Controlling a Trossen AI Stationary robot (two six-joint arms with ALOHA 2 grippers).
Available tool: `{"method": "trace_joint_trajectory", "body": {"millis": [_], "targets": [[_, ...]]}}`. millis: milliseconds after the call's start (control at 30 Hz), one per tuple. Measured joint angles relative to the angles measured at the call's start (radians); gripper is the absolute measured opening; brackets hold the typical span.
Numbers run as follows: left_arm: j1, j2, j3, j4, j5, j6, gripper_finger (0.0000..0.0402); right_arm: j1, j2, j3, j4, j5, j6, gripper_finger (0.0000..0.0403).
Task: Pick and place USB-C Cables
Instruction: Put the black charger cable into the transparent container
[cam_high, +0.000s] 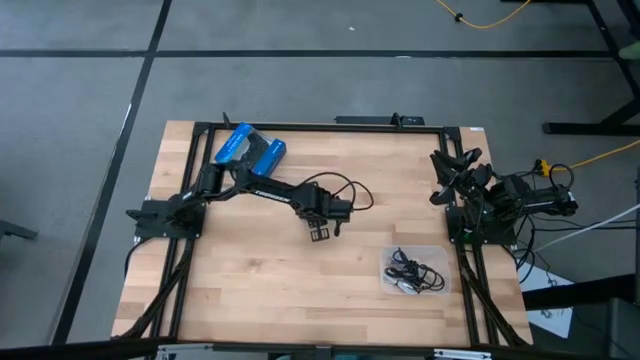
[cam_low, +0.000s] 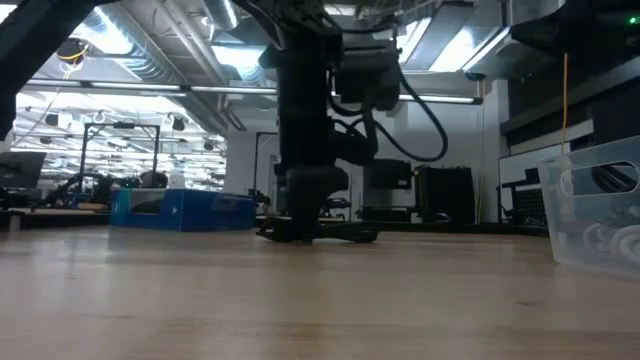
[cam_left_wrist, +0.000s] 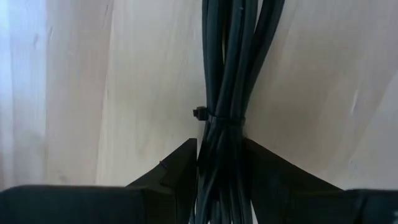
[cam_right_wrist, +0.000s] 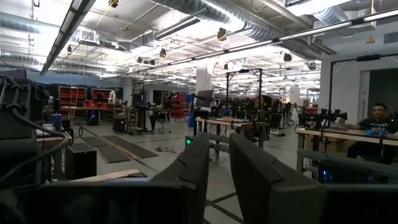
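Note:
A bundle of black USB-C cables (cam_left_wrist: 227, 68), bound by a zip tie (cam_left_wrist: 205, 115), lies on the wooden table near its middle (cam_high: 337, 231). My left gripper (cam_left_wrist: 221, 155) points steeply down over it, open, with one finger on each side of the bundle just below the tie. In the low view the gripper (cam_low: 305, 215) reaches the table top and the cable (cam_low: 345, 236) lies flat beside it. Several more cables (cam_high: 412, 272) lie in the clear tray (cam_high: 440, 254). My right gripper (cam_high: 452, 165) waits at the right edge, roughly level, its fingers (cam_right_wrist: 193, 168) a little apart. My left gripper comes at the bundle from above, its fingers (cam_left_wrist: 177, 165) lying across it just behind the zip tie. The bundle fills the gap between them. I cannot tell whether the fingers touch it. The bundle rests on the table.
A blue-and-black package (cam_high: 250, 148) lies at the far left of the table. The clear tray (cam_low: 595, 210) stands near the right front. A black metal frame (cam_high: 300, 127) runs round the table's edges. Bare wood lies between my left gripper and the tray.

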Motion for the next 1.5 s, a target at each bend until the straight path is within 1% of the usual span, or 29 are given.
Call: {"method": "trace_joint_trajectory", "body": {"millis": [133,233,300,367,400,433,567,667,767,833,900,1000,1100,1200,1333,1500], "targets": [[0.014,-0.01,-0.052,0.028,0.034,0.0,0.0121,0.0,0.0,0.0,-0.001,0.0,-0.001,0.0068],[0.033,-0.01,-0.069,0.038,0.096,0.0,0.0115,0.0,0.0,0.0,-0.001,0.0,-0.001,0.0068],[0.04,-0.01,-0.07,0.042,0.144,0.0,0.0097,0.0,0.0,0.0,-0.002,0.0,-0.002,0.0068],[0.045,-0.01,-0.065,0.052,0.183,0.003,0.0066,0.0,0.0,0.0,-0.002,0.0,-0.003,0.0068],[0.047,-0.007,-0.051,0.05,0.208,0.004,0.0052,0.0,0.0,0.0,-0.002,0.0,-0.003,0.0068],[0.05,-0.004,-0.033,0.043,0.245,0.004,0.0048,0.0,0.0,0.0,-0.002,0.0,-0.003,0.0068],[0.029,0.014,0.082,0.063,0.384,0.008,0.0047,0.0,0.0,0.0,-0.003,0.0,-0.003,0.0068],[-0.004,0.01,0.199,0.083,0.43,0.046,0.0045,0.0,0.0,0.0,-0.003,0.0,-0.003,0.0068],[-0.025,0.007,0.317,0.126,0.415,0.09,0.0044,0.0,0.0,0.0,-0.003,0.001,-0.003,0.0068],[-0.047,0.007,0.371,0.208,0.397,0.118,0.0044,0.0,0.0,0.0,-0.003,0.007,-0.003,0.0068],[-0.074,0.005,0.394,0.343,0.38,0.146,0.0044,0.0,0.0,0.0,-0.003,0.007,-0.003,0.0068],[-0.108,0.005,0.395,0.595,0.357,0.194,0.0044,0.0,0.0,0.0,-0.002,0.007,0.003,0.0068],[-0.123,0.036,0.402,0.808,0.347,0.222,0.0044,0.0,0.0,0.0,0.026,0.007,-0.004,0.0068],[-0.134,0.087,0.397,0.878,0.348,0.21,0.0044,0.0,-0.001,0.0,0.063,0.008,-0.017,0.0068],[-0.15,0.139,0.395,0.894,0.349,0.139,0.0044,0.0,-0.001,0.0,0.083,0.008,-0.023,0.0068],[-0.173,0.172,0.396,0.888,0.325,0.116,0.0044,0.0,-0.001,0.0,0.082,0.008,-0.023,0.0068]]}}
